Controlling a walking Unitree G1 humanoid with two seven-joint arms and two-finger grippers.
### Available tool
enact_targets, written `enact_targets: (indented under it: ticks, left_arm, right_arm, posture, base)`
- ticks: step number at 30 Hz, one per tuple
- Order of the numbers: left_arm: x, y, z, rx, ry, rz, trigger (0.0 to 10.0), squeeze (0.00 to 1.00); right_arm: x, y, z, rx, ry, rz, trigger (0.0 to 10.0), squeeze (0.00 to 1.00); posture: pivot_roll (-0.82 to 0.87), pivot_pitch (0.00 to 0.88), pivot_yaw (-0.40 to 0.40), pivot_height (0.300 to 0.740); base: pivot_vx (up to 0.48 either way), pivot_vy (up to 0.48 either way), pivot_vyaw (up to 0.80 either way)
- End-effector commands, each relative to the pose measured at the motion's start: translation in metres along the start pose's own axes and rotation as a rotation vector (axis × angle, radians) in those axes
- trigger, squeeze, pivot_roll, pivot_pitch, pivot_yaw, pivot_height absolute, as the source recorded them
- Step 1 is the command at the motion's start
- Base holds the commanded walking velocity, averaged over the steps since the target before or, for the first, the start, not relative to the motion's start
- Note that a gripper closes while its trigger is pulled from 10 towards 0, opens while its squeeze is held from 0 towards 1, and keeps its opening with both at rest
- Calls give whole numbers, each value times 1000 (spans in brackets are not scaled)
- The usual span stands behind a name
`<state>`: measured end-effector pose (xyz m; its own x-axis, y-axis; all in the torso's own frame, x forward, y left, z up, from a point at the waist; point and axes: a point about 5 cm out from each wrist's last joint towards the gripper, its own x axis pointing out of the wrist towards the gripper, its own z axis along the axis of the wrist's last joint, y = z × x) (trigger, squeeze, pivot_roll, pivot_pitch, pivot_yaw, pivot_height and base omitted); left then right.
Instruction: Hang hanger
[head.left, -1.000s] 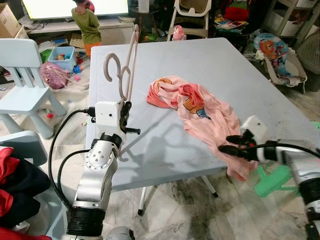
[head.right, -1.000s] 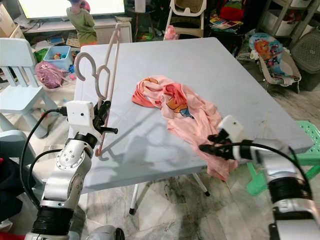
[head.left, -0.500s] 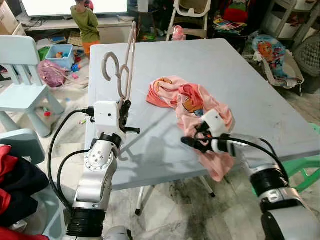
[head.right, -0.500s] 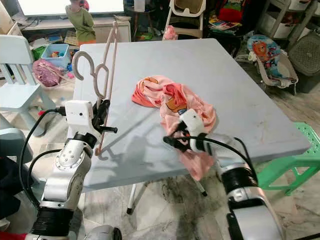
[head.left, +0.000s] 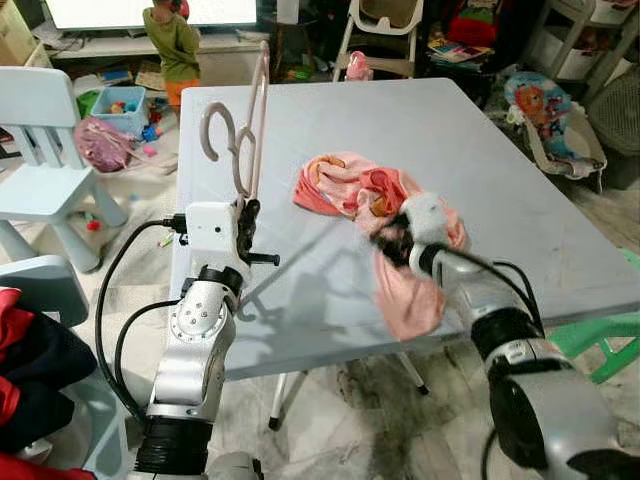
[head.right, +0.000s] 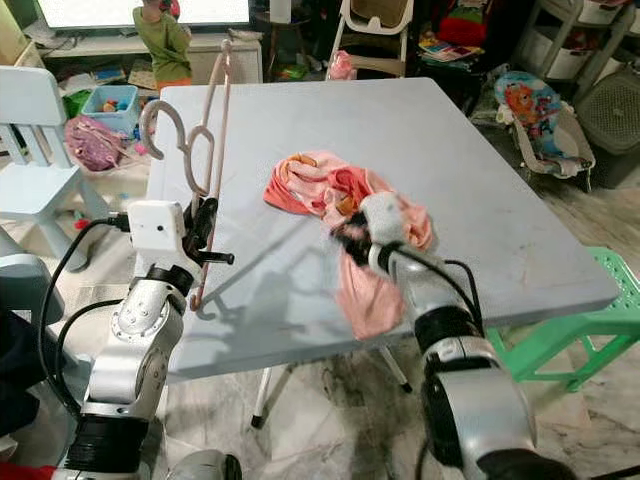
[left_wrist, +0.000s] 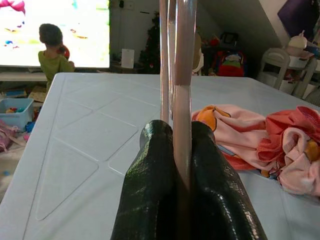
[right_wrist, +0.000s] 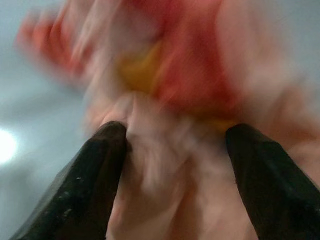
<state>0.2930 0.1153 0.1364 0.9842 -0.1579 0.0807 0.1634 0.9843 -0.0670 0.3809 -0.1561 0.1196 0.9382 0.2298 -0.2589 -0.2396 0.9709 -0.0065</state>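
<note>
A pale pink hanger (head.left: 247, 140) stands upright over the left side of the grey table (head.left: 460, 130), hook toward the left. My left gripper (head.left: 245, 228) is shut on its lower bar; the same grip shows in the left wrist view (left_wrist: 176, 134). A pink and orange shirt (head.left: 335, 185) lies crumpled mid-table. My right gripper (head.left: 392, 238) sits at its near side, and a flap of the shirt (head.left: 408, 295) hangs below the arm. In the blurred right wrist view the gripper (right_wrist: 175, 135) is open with the shirt's fabric (right_wrist: 190, 75) bunched between its fingers.
A light blue child's chair (head.left: 45, 150) stands left of the table. A person (head.left: 175, 45) stands at the back by a screen, near a toy bin (head.left: 125, 105). A green stool (head.right: 575, 320) is at the right. Dark and red clothes (head.left: 30, 370) lie at the lower left.
My right gripper swung from the table's front right edge leftward and inward onto the shirt, carrying its hanging part along. The left arm and the hanger stayed put.
</note>
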Motion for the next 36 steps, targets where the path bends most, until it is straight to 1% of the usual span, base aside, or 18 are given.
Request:
enact_targets:
  ticks: [1, 2, 3, 5, 8, 10, 11, 12, 13, 18, 20, 22, 26, 29, 30, 34, 35, 36]
  left_arm:
    - [-8, -1, -32, -10, 157, 13, 10000, 0]
    - [-8, -1, -32, -8, 155, 17, 10000, 0]
    - [-8, -1, -32, -7, 154, 19, 10000, 0]
    - [-8, 0, -32, -7, 154, 20, 10000, 0]
    - [-8, 2, -32, -5, 153, 28, 10000, 0]
    - [-8, 2, -32, -5, 152, 29, 10000, 0]
    - [-8, 2, -32, -7, 151, 25, 10000, 0]
    - [-9, 1, -31, -9, 150, 19, 10000, 0]
    - [-10, 1, -29, -10, 148, 11, 10000, 0]
    - [-17, 6, -27, 7, 148, -7, 10000, 0]
    - [-20, 10, -27, 27, 153, -21, 10000, 0]
    - [-21, 11, -27, 29, 153, -22, 10000, 0]
    - [-21, 13, -27, 49, 160, -37, 10000, 0]
    - [-14, 12, -16, 66, 136, -60, 10000, 0]
    - [-10, 9, -9, 68, 119, -72, 10000, 0]
    - [-10, 6, -6, 74, 110, -91, 10000, 0]
    - [-11, 4, -6, 73, 111, -95, 10000, 0]
    - [-11, 4, -6, 73, 111, -95, 10000, 0]
  right_arm:
    - [2, -5, 19, 50, -90, -59, 0, 0]
    - [3, -9, 35, 88, -172, -102, 0, 0]
    - [2, -11, 43, 106, -213, -119, 0, 0]
    - [2, -12, 47, 118, -237, -129, 0, 0]
    - [0, -18, 62, 143, -320, -166, 0, 0]
    - [-2, -22, 67, 118, -344, -169, 0, 0]
    - [-3, -24, 68, 91, -347, -157, 588, 0]
    - [-5, -25, 69, 68, -356, -140, 6353, 0]
    - [-9, -30, 67, 38, -368, -117, 10000, 1000]
    - [-30, -43, 55, -73, -400, -71, 10000, 1000]
    - [-42, -51, 43, -70, -386, -82, 10000, 1000]
    - [-44, -52, 41, -64, -381, -87, 10000, 1000]
    - [-50, -49, 36, -62, -378, -79, 10000, 1000]
    - [-62, -34, 18, -68, -374, -65, 10000, 1000]
    - [-72, -24, 2, -39, -353, -61, 10000, 0]
    - [-82, -14, -18, 26, -313, -76, 10000, 0]
    - [-86, -9, -27, 77, -311, -101, 10000, 0]
    - [-86, -9, -27, 77, -311, -101, 10000, 0]
  posture:
    - [45, 0, -88, 740]
    - [45, 0, -88, 740]
    - [45, 0, -88, 740]
    - [45, 0, -88, 740]
    - [45, 0, -88, 740]
    - [45, 0, -88, 740]
    - [45, 0, -88, 740]
    - [47, 0, -84, 740]
    - [47, 0, -84, 740]
    - [29, 0, -54, 740]
    - [9, 0, -32, 740]
    - [6, 0, -28, 740]
    - [0, 0, -8, 740]
    - [3, 0, 31, 740]
    - [5, 0, 33, 740]
    - [7, 0, 31, 740]
    - [4, 0, 31, 740]
    - [4, 0, 31, 740]
  base:
    - [0, 0, 0]
    - [0, 0, 0]
    - [0, 0, 0]
    - [0, 0, 0]
    - [0, 0, 0]
    - [0, 0, 0]
    - [0, 0, 0]
    - [0, 0, 0]
    - [0, 0, 0]
    - [0, 0, 0]
    - [0, 0, 0]
    - [0, 0, 0]
    - [0, 0, 0]
    - [0, 0, 0]
    - [0, 0, 0]
    - [0, 0, 0]
    - [0, 0, 0]
    - [0, 0, 0]
